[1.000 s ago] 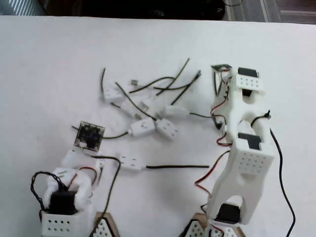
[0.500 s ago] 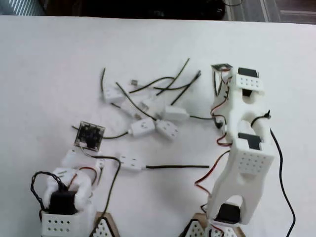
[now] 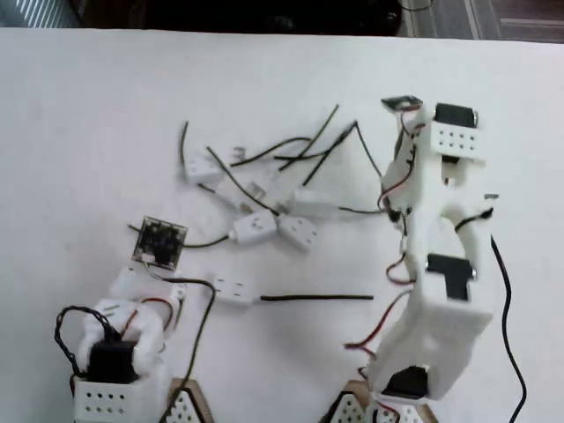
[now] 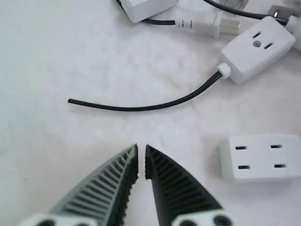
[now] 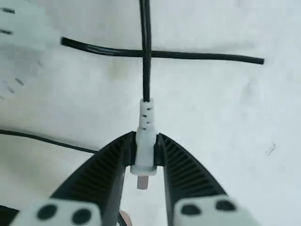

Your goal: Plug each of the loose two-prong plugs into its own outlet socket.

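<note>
White table point(image 3: 88, 106) has loose cords point(image 3: 317, 298). Right pincer point(image 5: 145, 162) has just lifted, squeezing one plug point(image 5: 146, 139) off the table; next it needs a socket point(image 3: 256, 226). Left pincer point(image 4: 141, 160) is closed, empty.

White plug point(image 5: 145, 141) (black cord point(image 5: 146, 56)), ribbed dark fingers point(image 5: 108, 172)

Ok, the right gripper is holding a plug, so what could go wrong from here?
The plug sits in the right gripper with what looks like its prong end toward the wrist, so it likely needs a regrasp before insertion. Its cord crosses another loose cord; pulling may drag that one along. The outlet block lies free beside the shut left gripper and could slide when pushed.
</note>
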